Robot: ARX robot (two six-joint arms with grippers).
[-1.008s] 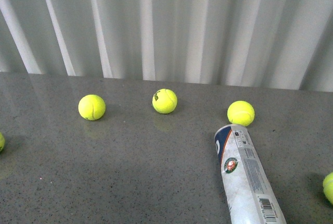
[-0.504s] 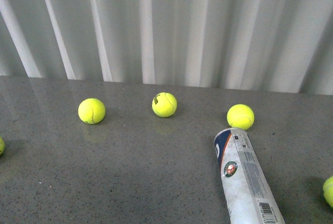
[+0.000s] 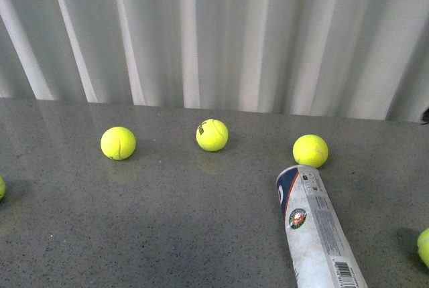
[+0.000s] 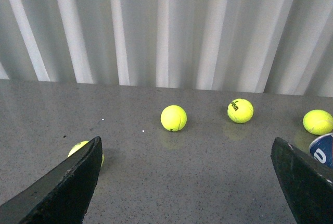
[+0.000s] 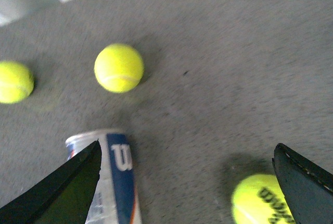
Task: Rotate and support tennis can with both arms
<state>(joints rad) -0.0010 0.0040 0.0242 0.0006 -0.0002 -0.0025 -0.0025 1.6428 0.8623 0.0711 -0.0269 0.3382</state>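
Note:
The tennis can (image 3: 315, 228) lies on its side on the grey table at the front right, its capped end pointing away from me. Its round emblem and barcode face up. In the right wrist view the can's blue band with the white W (image 5: 117, 174) lies beside one finger (image 5: 62, 193) of my open right gripper (image 5: 184, 187), which hovers above the table and holds nothing. My open left gripper (image 4: 187, 182) is empty over bare table. The can's end (image 4: 323, 148) shows just beyond its finger (image 4: 307, 182). Neither gripper shows in the front view.
Three tennis balls stand in a row at the back (image 3: 118, 142), (image 3: 212, 134), (image 3: 310, 150). Others lie at the left edge (image 3: 1, 186) and right edge (image 3: 423, 246). A ball (image 5: 260, 200) lies between the right gripper's fingers. White curtain (image 3: 214, 33) behind the table.
The front view has tilted a little, so the table and balls sit slightly lower in the picture. A small dark sliver now shows at its right edge. The can has not moved.

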